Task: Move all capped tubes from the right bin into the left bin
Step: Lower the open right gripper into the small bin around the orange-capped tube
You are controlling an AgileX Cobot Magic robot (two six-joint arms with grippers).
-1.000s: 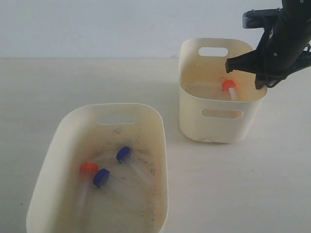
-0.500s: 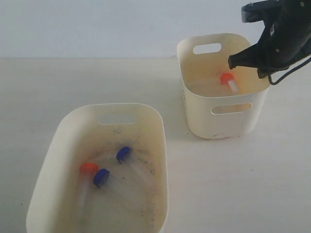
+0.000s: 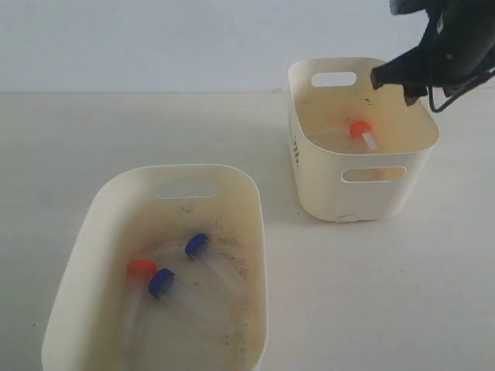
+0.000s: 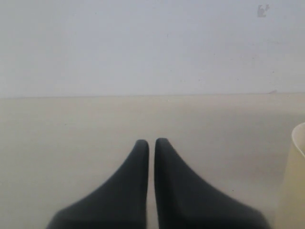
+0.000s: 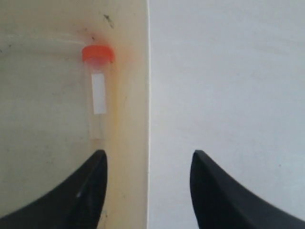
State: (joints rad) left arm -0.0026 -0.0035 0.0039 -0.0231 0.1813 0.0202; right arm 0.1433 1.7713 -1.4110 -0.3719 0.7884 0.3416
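Currently straddles a side wall of the right bin (image 3: 325,193) with the right fingers (image 5: 90,191) spread apart and empty, one inside the tub, one outside over the desk (image 5: 228,95). Risks pinching that wall instead of the tube if closed from here, then tilting or dragging the light tub. Risks a missed grasp too: finds the orange-capped tube (image 5: 97,90) lying flat against the wall, just ahead of the inside finger, with no gap for the outer one. Looks slim and clear, with a white label strip and the cap pointing away from the fingertips. Shows the left fingers (image 4: 138,181) pressed together over the desk. Leaves three capped tubes (image 3: 162,283) in the left bin (image 3: 85,255).
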